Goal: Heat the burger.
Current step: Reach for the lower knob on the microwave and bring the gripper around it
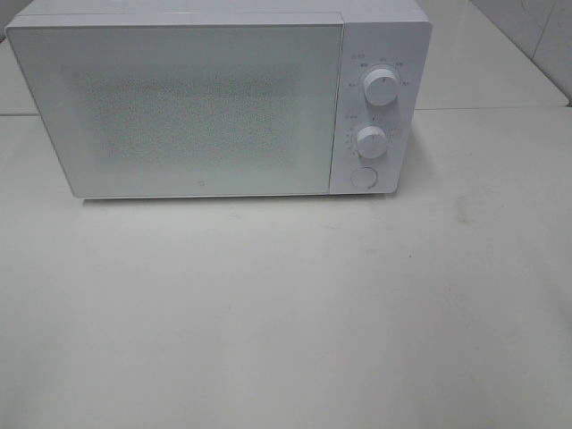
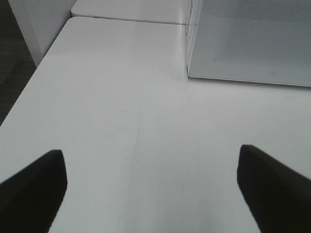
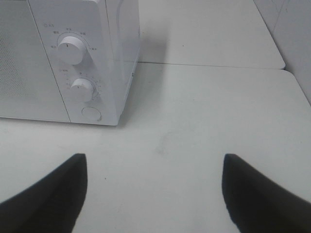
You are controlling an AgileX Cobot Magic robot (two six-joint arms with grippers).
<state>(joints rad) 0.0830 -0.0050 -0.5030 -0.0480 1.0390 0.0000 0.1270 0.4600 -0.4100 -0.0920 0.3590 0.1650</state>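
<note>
Your left gripper [image 2: 150, 191] is spread wide and empty over the white table [image 2: 121, 97], near the front corner of the microwave [image 2: 252, 43]. Your right gripper [image 3: 155, 194] is also released, holding nothing, facing the upper knob [image 3: 70, 49], lower knob [image 3: 81, 89] and round button [image 3: 92, 113]. Microwave door closed. Can't tell where the burger is.

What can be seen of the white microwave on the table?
The white box-shaped microwave oven stands upright on the pale table, front facing the high camera. Its wide door, with a dotted window, is shut. The panel beside the door carries a round white upper knob, a lower knob and a round button below them. Nothing else touches it.
</note>
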